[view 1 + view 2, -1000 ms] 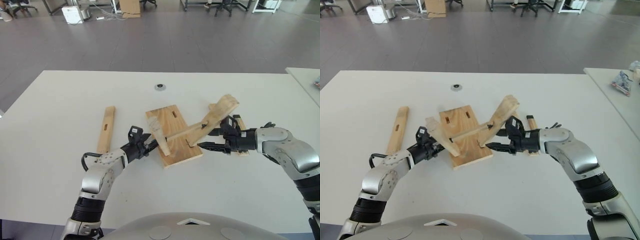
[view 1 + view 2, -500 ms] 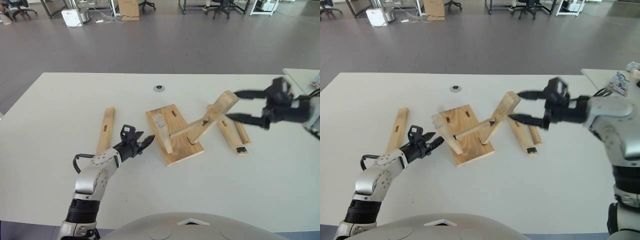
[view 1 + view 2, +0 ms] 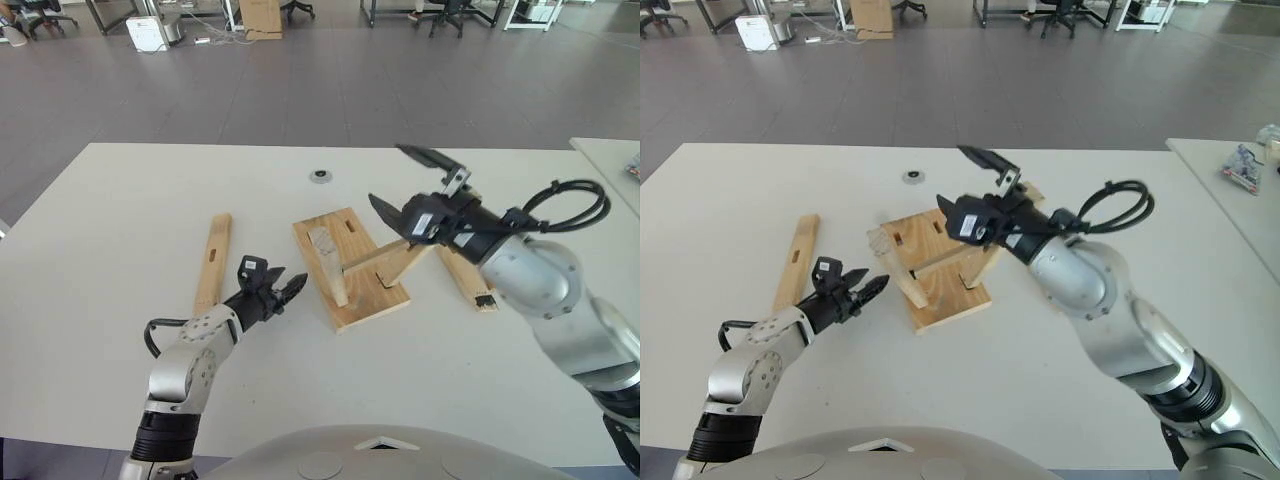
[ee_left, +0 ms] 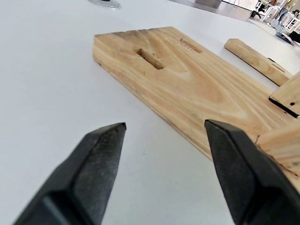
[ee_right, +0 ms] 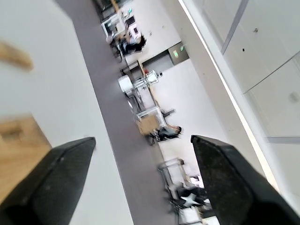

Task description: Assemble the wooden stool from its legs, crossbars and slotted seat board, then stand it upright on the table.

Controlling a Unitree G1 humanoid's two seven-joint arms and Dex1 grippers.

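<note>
The left gripper (image 3: 290, 283), fingers spread wide, sits low on the table (image 3: 100, 220). The slotted seat board (image 3: 350, 268) lies flat at its 3 o'clock. The right gripper (image 3: 385, 172), also wide, hangs at the board's 1 o'clock.

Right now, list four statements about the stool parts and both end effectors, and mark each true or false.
1. The left end effector is open and empty. True.
2. The right end effector grips the crossbar. False: it is open and holds nothing.
3. The seat board lies flat on the table. True.
4. Every leg is fitted to the board. False: a loose leg lies on the table, left of the board.
</note>
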